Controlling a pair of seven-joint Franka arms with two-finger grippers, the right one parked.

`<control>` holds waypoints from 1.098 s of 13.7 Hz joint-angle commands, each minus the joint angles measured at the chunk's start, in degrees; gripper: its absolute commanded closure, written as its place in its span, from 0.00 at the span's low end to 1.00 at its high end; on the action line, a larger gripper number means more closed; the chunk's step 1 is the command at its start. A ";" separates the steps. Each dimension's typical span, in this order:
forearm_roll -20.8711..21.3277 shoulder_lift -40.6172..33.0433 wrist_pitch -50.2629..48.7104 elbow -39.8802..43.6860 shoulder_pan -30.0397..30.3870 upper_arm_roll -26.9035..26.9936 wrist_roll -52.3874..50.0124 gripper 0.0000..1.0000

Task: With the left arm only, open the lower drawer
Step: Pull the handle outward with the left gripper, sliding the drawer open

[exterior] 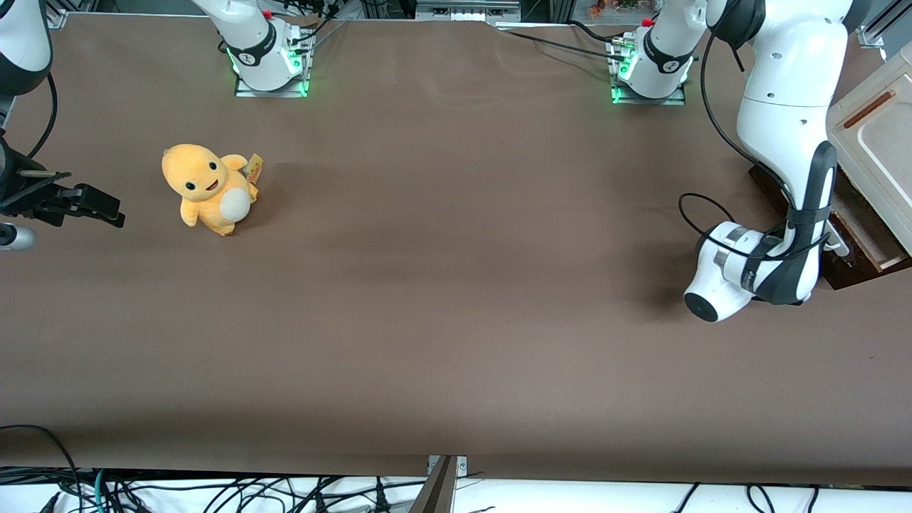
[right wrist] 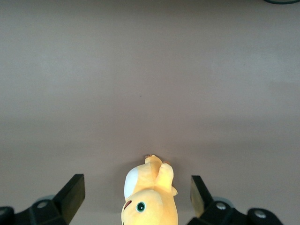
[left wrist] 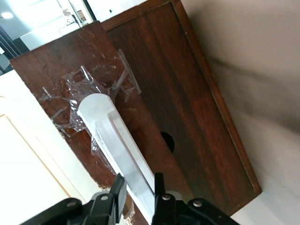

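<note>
brown table (exterior: pixel 442 285) | jaws (left wrist: pixel 138 187) apparently clamp lower drawer (left wrist: pixel 187 117) handle (left wrist: pixel 117 145)

Table (exterior: pixel 456 285) covered in brown cloth. Yellow plush toy (exterior: pixel 209 187) sits on it toward parked arm's end. Cabinet (exterior: pixel 873 135) stands at working arm's end; gripper (left wrist: pixel 138 194) at its drawer handle (left wrist: pixel 117 140).

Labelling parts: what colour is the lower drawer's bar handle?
White, clearest in the left wrist view: handle, end effector closed around it.
</note>
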 commanded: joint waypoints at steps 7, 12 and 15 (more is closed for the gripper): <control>-2.59 1.07 -2.50 3.77 -2.23 -0.42 3.47 0.57; -8.19 0.36 -2.59 9.28 -1.97 -0.33 3.90 0.00; -19.33 -0.25 -3.30 17.10 -0.48 -0.16 3.91 0.00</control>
